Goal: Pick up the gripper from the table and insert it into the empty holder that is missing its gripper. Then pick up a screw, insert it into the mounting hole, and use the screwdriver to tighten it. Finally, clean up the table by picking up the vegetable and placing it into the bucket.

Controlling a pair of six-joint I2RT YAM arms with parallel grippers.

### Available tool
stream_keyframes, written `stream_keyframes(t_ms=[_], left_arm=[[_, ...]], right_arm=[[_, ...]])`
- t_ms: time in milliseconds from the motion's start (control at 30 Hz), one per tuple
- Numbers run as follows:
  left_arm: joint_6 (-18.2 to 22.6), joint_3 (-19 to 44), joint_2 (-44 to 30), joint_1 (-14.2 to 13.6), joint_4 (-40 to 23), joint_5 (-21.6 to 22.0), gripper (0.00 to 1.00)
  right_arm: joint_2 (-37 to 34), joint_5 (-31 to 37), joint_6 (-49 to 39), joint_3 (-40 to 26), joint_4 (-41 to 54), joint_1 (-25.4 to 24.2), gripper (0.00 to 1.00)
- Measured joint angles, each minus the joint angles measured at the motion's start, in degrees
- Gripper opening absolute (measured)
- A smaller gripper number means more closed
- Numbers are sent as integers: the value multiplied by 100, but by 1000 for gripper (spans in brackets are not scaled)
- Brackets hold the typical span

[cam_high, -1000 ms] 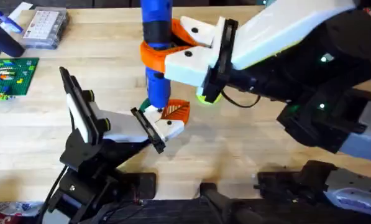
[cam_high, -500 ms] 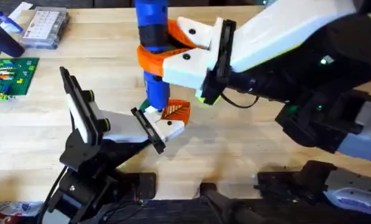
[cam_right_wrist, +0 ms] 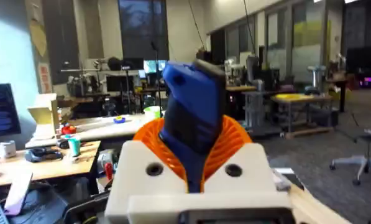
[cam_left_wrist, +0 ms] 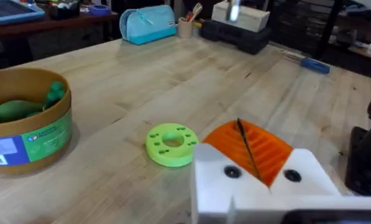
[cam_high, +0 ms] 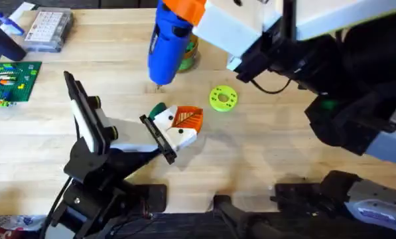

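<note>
My right gripper (cam_high: 182, 9) hangs high over the table's far middle, shut on the bright blue screwdriver (cam_high: 167, 46), whose bit points down at bare wood. In the right wrist view the screwdriver (cam_right_wrist: 193, 112) sits between the orange pads (cam_right_wrist: 235, 140). Partly hidden behind it is the tan bucket (cam_high: 190, 58). The left wrist view shows the bucket (cam_left_wrist: 33, 127) with a green vegetable (cam_left_wrist: 14, 111) inside. My left gripper (cam_high: 183, 121) rests low near the table's middle, its orange pads (cam_left_wrist: 269, 149) pressed together. A screw and the holder are in view on my left gripper.
A lime-green disc with holes (cam_high: 223, 98) lies just right of the left gripper, also seen as the disc (cam_left_wrist: 169, 144). At the far left stand a green brick plate (cam_high: 12, 81) and a clear parts box (cam_high: 48, 30).
The right arm has lifted the screwdriver up and away from the spot beside the left gripper, uncovering the lime-green disc. The left arm has stayed put.
</note>
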State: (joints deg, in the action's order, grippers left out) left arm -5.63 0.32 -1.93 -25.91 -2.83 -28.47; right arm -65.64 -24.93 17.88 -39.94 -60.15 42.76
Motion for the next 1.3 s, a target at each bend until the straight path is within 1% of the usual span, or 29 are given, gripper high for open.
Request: stream_keyframes(t_ms=[100, 133, 233, 367, 533, 800, 1067, 1300], left_arm=[[0, 0, 2, 0, 0, 0, 11], [0, 0, 0, 0, 0, 0, 11], [0, 0, 0, 0, 0, 2, 11], [0, 0, 0, 0, 0, 0, 11], [0, 0, 1, 0, 0, 0, 11], [0, 0, 2, 0, 0, 1, 11], [0, 0, 2, 0, 0, 0, 10], [0, 0, 1, 0, 0, 0, 10]], right_arm=[[-1, -2, 34, 0, 144, -106, 72], [-1, -18, 31, -2, 260, -323, 72], [-1, -9, 32, -2, 317, -696, 72], [-1, 21, 25, -2, 404, -1030, 72], [-1, 23, 16, -4, 1051, -1325, 72], [-1, 167, 12, -7, 1495, -1395, 72], [-1, 256, 13, -7, 1523, -1407, 72], [-1, 304, 13, -7, 1733, -1407, 72]])
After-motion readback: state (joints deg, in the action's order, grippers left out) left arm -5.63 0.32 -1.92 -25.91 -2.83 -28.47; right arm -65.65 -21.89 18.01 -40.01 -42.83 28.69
